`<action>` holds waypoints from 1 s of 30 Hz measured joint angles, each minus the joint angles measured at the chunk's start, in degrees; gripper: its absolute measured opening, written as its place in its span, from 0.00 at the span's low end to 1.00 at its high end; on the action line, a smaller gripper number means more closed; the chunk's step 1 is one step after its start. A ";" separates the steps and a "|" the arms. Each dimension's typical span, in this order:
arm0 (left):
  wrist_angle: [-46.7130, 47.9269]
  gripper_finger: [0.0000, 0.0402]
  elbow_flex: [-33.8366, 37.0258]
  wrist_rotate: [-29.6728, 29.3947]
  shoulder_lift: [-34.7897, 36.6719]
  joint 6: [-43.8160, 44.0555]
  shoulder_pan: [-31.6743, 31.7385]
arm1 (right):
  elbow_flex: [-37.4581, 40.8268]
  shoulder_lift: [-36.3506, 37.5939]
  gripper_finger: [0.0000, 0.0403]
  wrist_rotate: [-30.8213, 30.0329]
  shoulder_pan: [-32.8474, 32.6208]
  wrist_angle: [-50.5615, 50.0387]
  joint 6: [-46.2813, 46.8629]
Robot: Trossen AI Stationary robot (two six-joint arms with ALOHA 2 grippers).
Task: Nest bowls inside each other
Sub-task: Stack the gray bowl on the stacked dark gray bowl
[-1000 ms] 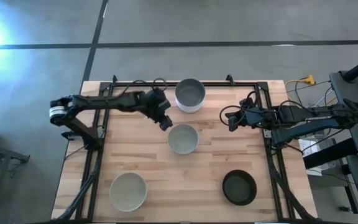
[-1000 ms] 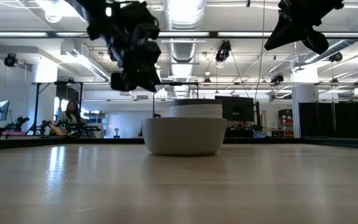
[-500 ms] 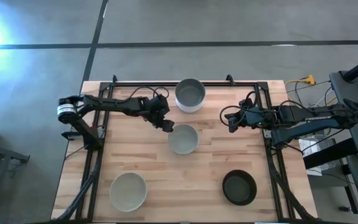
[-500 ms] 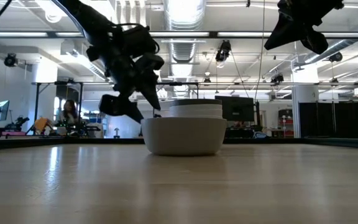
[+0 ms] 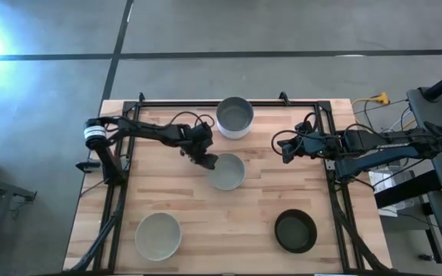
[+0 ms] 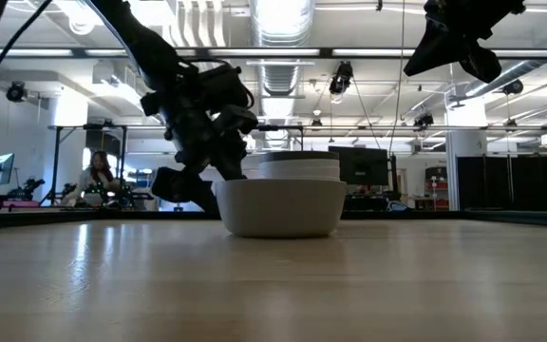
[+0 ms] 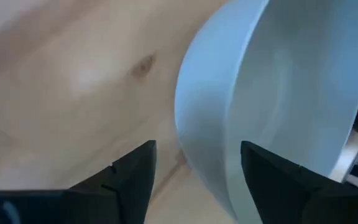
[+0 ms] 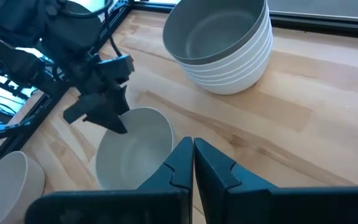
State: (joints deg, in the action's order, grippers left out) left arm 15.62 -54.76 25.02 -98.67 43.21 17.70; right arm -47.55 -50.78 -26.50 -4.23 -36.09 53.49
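Compared with a second ago, the left gripper (image 5: 208, 161) has moved down and toward the table's centre, from beside the stack of bowls (image 5: 235, 117) to the far-left rim of the centre bowl (image 5: 226, 171); in the low view it has dropped from high above the table to rim level. The right gripper (image 5: 285, 148) and all bowls lie where they lay before.

The left gripper's fingers (image 7: 127, 180) are spread, one outside the wall of the centre bowl (image 7: 253, 112) and one over its hollow, straddling the rim; whether they touch it cannot be told. The right gripper (image 8: 193, 163) hangs above the table right of centre, its fingers pressed together on nothing.

All bowls stand upright, mouths up; being round, they have no long axis. The centre bowl (image 6: 281, 206), pale grey, sits mid-table. The stack of bowls (image 8: 221, 43), white with a grey inside on top, stands just behind it at the far edge. A light bowl (image 5: 158, 235) sits near the front left corner and a black bowl (image 5: 295, 231) near the front right, both well apart from the rest.

The wooden table (image 5: 175, 195) is of pale planks with a dark metal frame at its far and side edges. Beyond it lies a large hall with a grey floor, ceiling lights and ducts; a person (image 6: 93, 178) sits far off.
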 joint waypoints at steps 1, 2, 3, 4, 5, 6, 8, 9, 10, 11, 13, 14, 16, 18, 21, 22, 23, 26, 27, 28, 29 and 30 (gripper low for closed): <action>-0.05 0.52 0.00 0.76 -0.44 0.03 -0.08 | 0.00 0.00 0.02 0.00 0.00 -0.01 0.00; -0.25 0.49 -0.01 1.96 -0.86 0.02 -0.15 | 0.00 0.00 0.02 0.00 0.00 -0.03 -0.03; -0.21 0.45 -0.02 2.93 -1.30 -0.02 -0.19 | 0.00 0.00 0.02 0.00 0.00 -0.03 -0.13; -0.13 0.42 -0.02 3.61 -1.68 -0.01 -0.23 | 0.00 0.00 0.02 0.00 0.00 -0.05 -0.15; -0.14 0.37 -0.02 4.12 -1.99 -0.04 -0.27 | 0.00 0.00 0.02 -0.02 0.00 -0.05 -0.17; -0.22 0.32 -0.02 4.78 -2.23 -0.11 -0.27 | 0.00 0.00 0.02 -0.02 0.00 -0.05 -0.21; -0.18 0.21 -0.02 5.14 -2.36 -0.90 -0.27 | 0.00 0.00 0.02 -0.02 0.02 -0.05 -0.66; -0.21 0.15 -0.02 5.16 -2.36 -1.58 -0.27 | 0.00 0.00 0.02 -0.03 0.02 -0.07 -0.89; -0.27 0.09 -0.02 5.14 -2.33 -1.97 -0.23 | 0.00 0.00 0.02 -0.04 0.02 -0.05 -1.04; -0.58 0.05 -0.01 5.17 -2.21 -2.18 -0.20 | 0.00 0.00 0.02 -0.04 0.02 -0.05 -1.07; -1.85 0.02 -0.01 5.76 -1.55 -2.60 -0.20 | 0.00 0.00 0.02 -0.05 0.02 -0.05 -1.12; -2.14 0.02 -0.10 5.97 -1.02 -2.70 -0.14 | 0.00 0.00 0.02 -0.07 0.02 -0.07 -1.18; -2.28 0.01 -1.00 6.17 0.02 -3.09 0.19 | 0.00 0.00 0.02 -0.07 0.02 -0.07 -1.26; -2.19 0.00 -2.03 6.03 1.61 -3.15 0.76 | 0.00 0.00 0.02 -0.09 0.02 -0.07 -1.25; -3.11 0.00 -4.88 5.21 4.80 -3.21 1.97 | 0.00 0.00 0.02 -0.09 0.02 -0.07 -1.25; -3.21 0.00 -6.17 4.11 5.90 -3.42 2.44 | 0.00 0.00 0.02 -0.09 0.02 -0.07 -1.23; -3.30 0.00 -7.47 3.10 6.93 -3.72 3.11 | 0.00 0.00 0.02 -0.09 0.02 -0.05 -1.22; -3.06 0.00 -11.87 -1.25 9.12 -5.40 6.13 | 0.00 0.00 0.02 -0.09 0.02 -0.07 -1.18; -2.97 0.00 -13.69 -2.61 9.49 -6.20 7.38 | 0.00 0.00 0.02 -0.09 0.02 -0.06 -1.17; -2.49 0.00 -15.51 -3.26 9.65 -7.00 8.85 | 0.00 0.00 0.02 -0.09 0.02 -0.07 -1.02; -1.86 0.00 -17.50 -3.44 9.68 -7.75 10.28 | 0.00 0.00 0.02 -0.09 0.02 -0.07 -1.03; -1.42 0.00 -19.47 -3.59 9.45 -8.56 11.81 | 0.00 0.00 0.02 -0.09 0.02 -0.05 -1.03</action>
State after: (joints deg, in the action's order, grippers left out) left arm 14.20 -74.23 21.43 -89.22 34.65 29.51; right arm -47.55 -50.78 -26.59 -4.21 -36.14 52.47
